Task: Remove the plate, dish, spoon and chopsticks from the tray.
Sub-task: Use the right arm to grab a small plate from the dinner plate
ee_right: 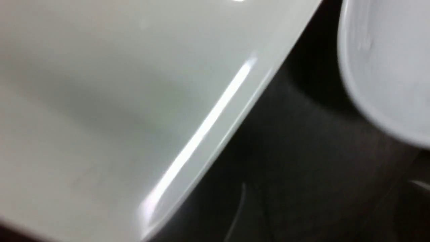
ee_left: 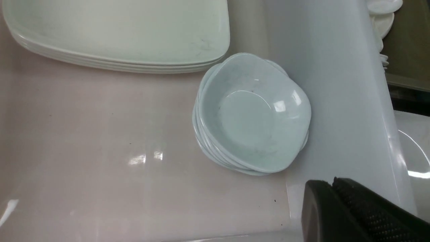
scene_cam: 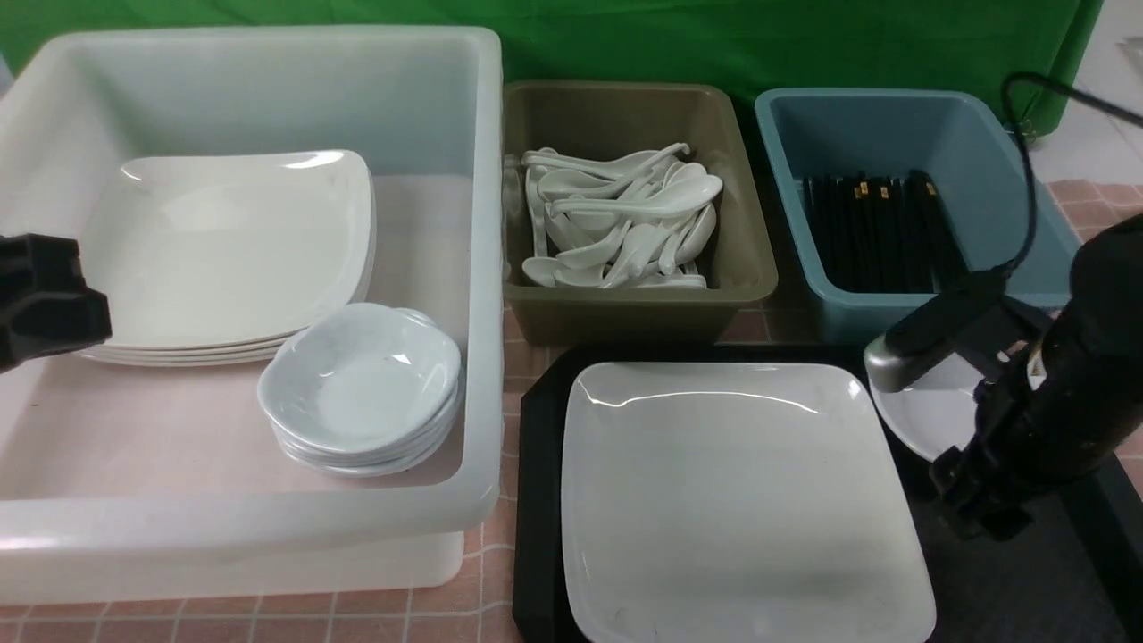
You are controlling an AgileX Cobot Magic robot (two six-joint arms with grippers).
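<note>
Left jaws pressed together; right jaws, spread wide, want a deep bite on the glossy white square plate (scene_cam: 741, 500) beside them.

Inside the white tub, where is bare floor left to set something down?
Bare: front-left floor between the plate stack and the near wall of the tub, left of the dish stack; also the back-right corner behind it. Crowded: where both stacks meet.

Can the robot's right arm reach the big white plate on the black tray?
Probably yes. The right arm hangs over the tray right beside the plate, and nothing lies on the plate or between them. Only the small dish sits close by.
</note>
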